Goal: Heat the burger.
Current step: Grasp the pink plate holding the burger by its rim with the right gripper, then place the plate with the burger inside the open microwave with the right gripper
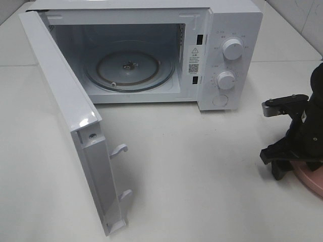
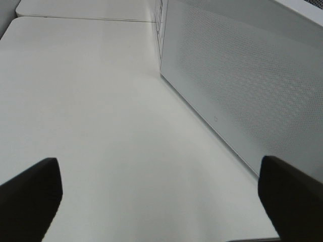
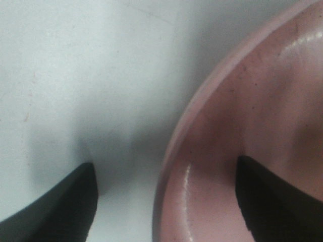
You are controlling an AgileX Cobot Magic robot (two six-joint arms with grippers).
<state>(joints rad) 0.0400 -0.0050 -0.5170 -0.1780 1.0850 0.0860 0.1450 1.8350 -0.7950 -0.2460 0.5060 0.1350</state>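
Near the bench's (image 1: 202, 176) front right edge, the right pincer (image 3: 166, 201) is standing wide over the pink plate (image 3: 262, 101). One finger (image 3: 272, 201) is hanging inside the rim and the other is over bare bench just outside it. The left pincer (image 2: 161, 201) is gaping wide, holding nothing, beside the microwave's (image 2: 242, 91) dotted white panel. The door (image 1: 65, 101) is standing open toward the front left corner. Farther back, a sticker (image 1: 195, 59) with a warning triangle and a square code is showing beside the turntable (image 1: 128, 68). Its print is too small to read, as are the marks round the two knobs (image 1: 232, 49). The burger is showing in no view, so its place cannot be told
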